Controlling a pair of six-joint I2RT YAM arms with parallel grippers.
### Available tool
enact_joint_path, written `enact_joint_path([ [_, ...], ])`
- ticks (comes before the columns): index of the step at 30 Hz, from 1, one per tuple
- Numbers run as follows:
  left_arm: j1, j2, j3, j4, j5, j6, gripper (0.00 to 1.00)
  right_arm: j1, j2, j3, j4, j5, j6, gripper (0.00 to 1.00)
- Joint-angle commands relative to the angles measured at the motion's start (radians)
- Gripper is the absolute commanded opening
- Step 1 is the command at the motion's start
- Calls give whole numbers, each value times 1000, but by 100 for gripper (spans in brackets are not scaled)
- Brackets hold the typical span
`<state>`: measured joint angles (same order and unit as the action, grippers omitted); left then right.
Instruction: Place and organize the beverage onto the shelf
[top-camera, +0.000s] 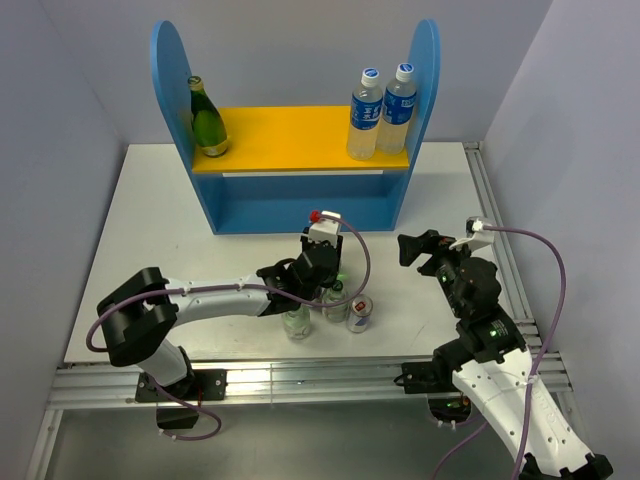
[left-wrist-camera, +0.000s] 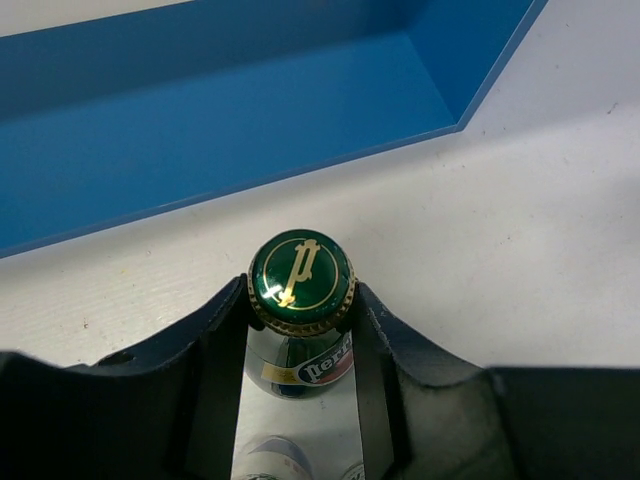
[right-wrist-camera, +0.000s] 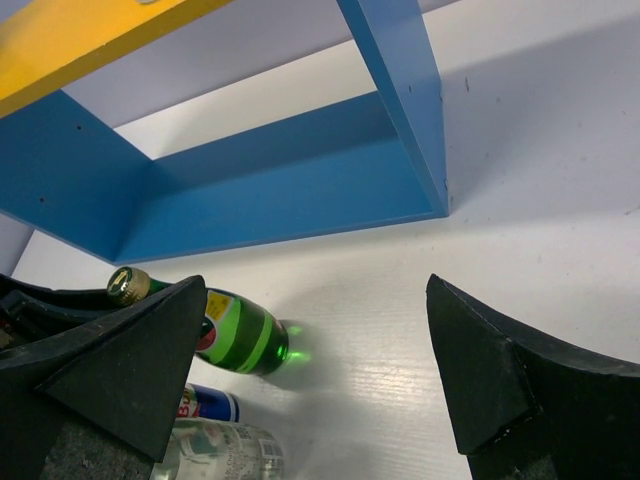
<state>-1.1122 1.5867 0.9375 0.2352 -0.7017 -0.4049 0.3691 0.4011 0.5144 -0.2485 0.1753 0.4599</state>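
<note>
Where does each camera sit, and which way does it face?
Top external: high behind the robot, looking down on the table and blue shelf; left arm and right arm show.
Left wrist: on the left arm, looking down through the left hand at the gripped green glass bottle.
Right wrist: on the right arm, looking across the table to the shelf past the open right hand.
Both wrist views share that bottle and the shelf's lower level.
</note>
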Motion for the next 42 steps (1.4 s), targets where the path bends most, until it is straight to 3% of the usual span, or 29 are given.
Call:
enact_joint_path([
  [1,-1,-5,27,58,-33,6,27,8,-5,-4,26,13,6,97],
  [4,-1,-11,34,55,-42,11,12,8,-2,-4,25,13,6,97],
  [5,-1,-14,37,47,-45,12,2,7,-1,-2,26,13,6,97],
  [6,-1,-17,40,43,-48,15,0,7,1,-4,26,13,6,97],
  [30,35,-189,214,-138,-104,110,0,7,4,4,34,-2,6,97],
  [42,152,-212,458,-303,-53,201,0,7,-5,-4,32,6,6,97],
])
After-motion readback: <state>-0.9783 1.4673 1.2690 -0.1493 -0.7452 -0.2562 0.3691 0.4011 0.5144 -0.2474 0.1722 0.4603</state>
